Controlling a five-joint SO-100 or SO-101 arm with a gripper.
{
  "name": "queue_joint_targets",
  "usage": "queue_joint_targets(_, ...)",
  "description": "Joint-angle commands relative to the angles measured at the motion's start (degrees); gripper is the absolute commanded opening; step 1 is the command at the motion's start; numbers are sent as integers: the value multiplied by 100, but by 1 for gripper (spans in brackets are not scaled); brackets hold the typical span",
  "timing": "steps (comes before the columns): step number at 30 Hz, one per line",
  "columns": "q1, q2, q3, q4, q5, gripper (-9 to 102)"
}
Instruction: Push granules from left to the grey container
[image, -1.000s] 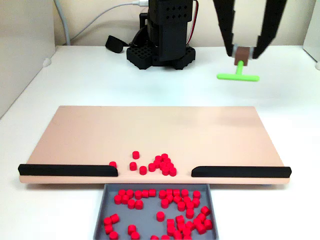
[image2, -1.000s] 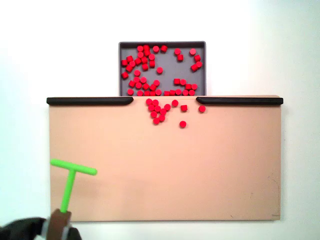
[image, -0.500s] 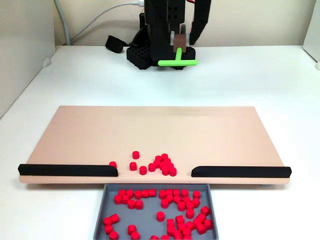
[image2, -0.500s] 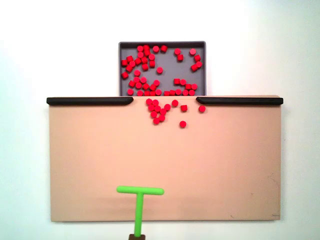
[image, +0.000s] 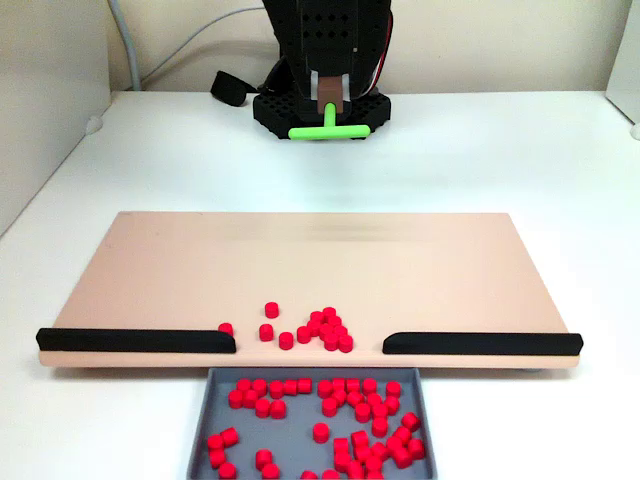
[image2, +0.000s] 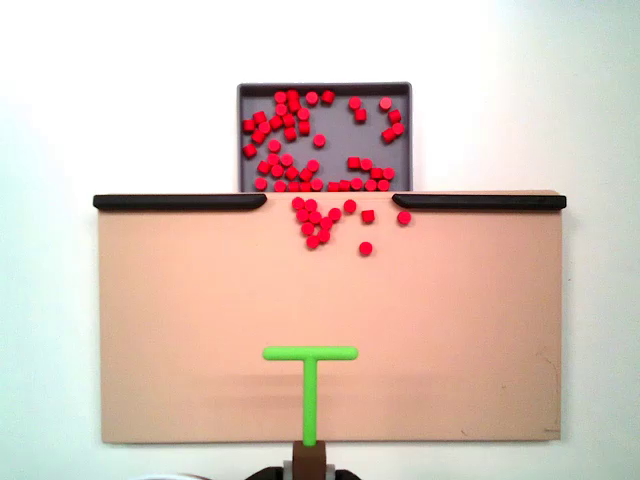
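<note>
Biggest thing on the white table (image: 520, 150) is the tan board (image: 300, 265), a wide flat panel lying across the middle in both fixed views (image2: 200, 340). Along one long edge it has two black strips (image: 135, 341), one at each end, with an open gap between them in the center. In the top-down fixed view the strips (image2: 485, 201) sit along the board's upper edge.

Next down in size is the black arm (image: 325, 50), standing on its dark base past the far edge of the board in the front fixed view.

Then the grey container (image: 197, 440), a shallow tray pushed right up against the board's edge at the gap between the strips. In the top-down view it sits just above that gap (image2: 325, 90). It's already got a lot of red pellets scattered inside.

The green T-shaped pusher (image: 329, 129) is clamped by its stem in the gripper (image: 329, 104), jaws closed on a brownish block at the stem's end. The crossbar points toward the board. From above, the pusher (image2: 310, 385) hangs over the board's near-arm edge, roughly centered, with the gripper (image2: 309, 466) at the bottom of the picture.

Smallest: the granules (image: 325, 329). A loose bunch still sits on the board right at the gap, a few strays to one side (image2: 318, 225), well apart from the pusher.
</note>
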Motion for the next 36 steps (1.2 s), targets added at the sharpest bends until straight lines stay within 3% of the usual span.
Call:
queue_joint_targets(1,97,79,-114,-9,-79,0)
queue_joint_targets(36,79,-88,-141,-167,88,0)
